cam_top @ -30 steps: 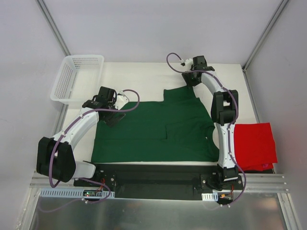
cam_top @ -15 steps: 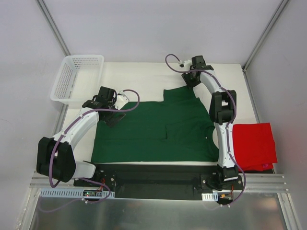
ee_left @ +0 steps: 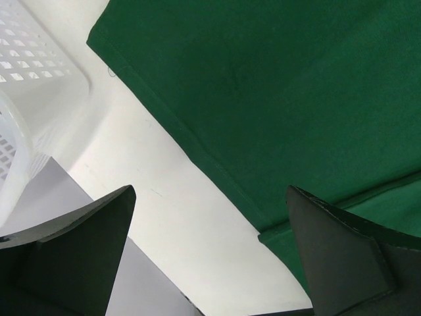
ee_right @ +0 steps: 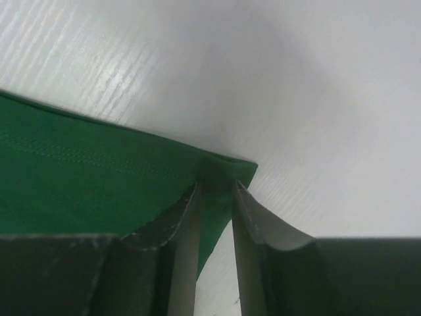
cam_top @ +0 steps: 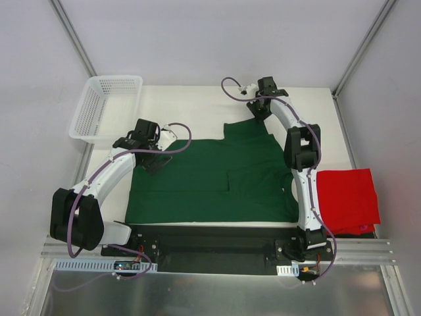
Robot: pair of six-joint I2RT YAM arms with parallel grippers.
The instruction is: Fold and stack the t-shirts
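Stillness marks the left side: the left gripper (cam_top: 152, 163) hangs where it was a second ago, over the left far edge of the green t-shirt (cam_top: 217, 178). The change belongs to the right gripper (cam_top: 262, 110). It has shifted slightly further out over the far sleeve, and its fingers have drawn steadily closer together there. That looks like the start of a fold, with the sleeve corner being taken so it can be carried back over the body of the shirt. The fold itself is not yet made, since the garment's far side still lies spread flat on the table (cam_top: 191, 105).

Seen from the left wrist, the left gripper (ee_left: 210, 197) stands as wide as it goes and holds nothing. The hemmed edge of the green t-shirt (ee_left: 263, 79) runs slantwise below and between the two fingers. Bare table lies under the left finger, cloth under the right one, and the white mesh basket (ee_left: 20, 79) sits beyond the left finger.

From the right wrist, the right gripper (ee_right: 216, 187) is narrow. The pointed corner of the green t-shirt (ee_right: 79, 191) sits just at and between the fingertips, so the cloth appears pinched. Most of the fabric spreads to the left of the fingers, with bare table ahead of them and to their right.

The red t-shirt (cam_top: 348, 197) lies already folded, well apart from both grippers, near the right arm's base.
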